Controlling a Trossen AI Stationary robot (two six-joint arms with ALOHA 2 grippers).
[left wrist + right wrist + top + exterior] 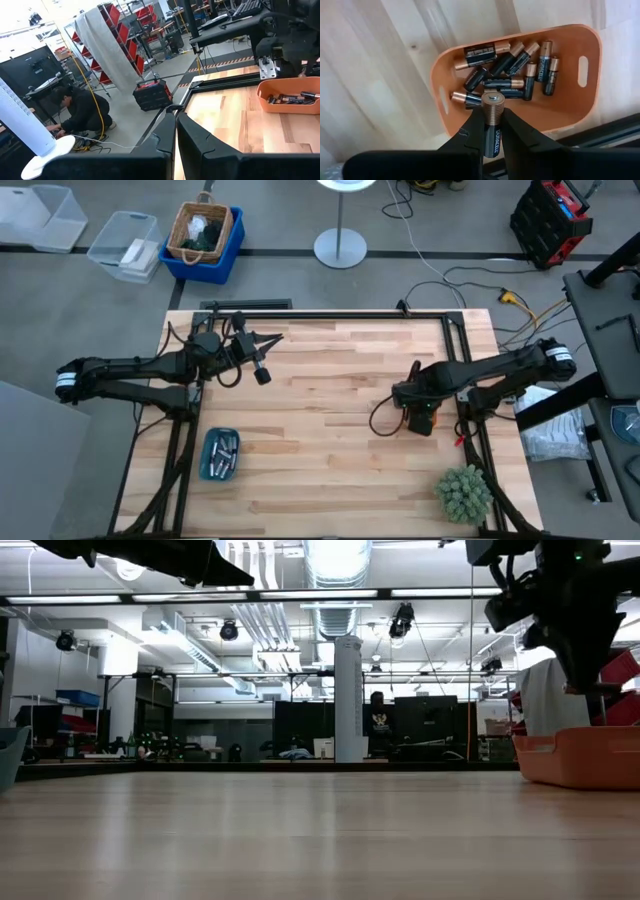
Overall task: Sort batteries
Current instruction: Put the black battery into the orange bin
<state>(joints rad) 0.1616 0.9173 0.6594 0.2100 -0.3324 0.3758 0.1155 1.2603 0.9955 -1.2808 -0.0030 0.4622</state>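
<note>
Right hand (491, 131) pinches one black-and-copper cylindrical battery (492, 122) upright, above your orange plastic tray (590, 87) near the right side of the light wooden plank table (330, 420). That tray holds a loose pile of matching black-and-copper batteries (512, 75). Left hand (175, 132) is pressed together, raised over the table's far left. Teal plastic tray (219, 454) front-left holds silvery-grey metal batteries (224, 450).

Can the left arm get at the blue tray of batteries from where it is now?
Probably yes. The left pincer is raised near the table's far edge, shut and empty. The blue tray lies on that arm's side with bare wood between. The right pincer is busy over the orange tray.
</note>
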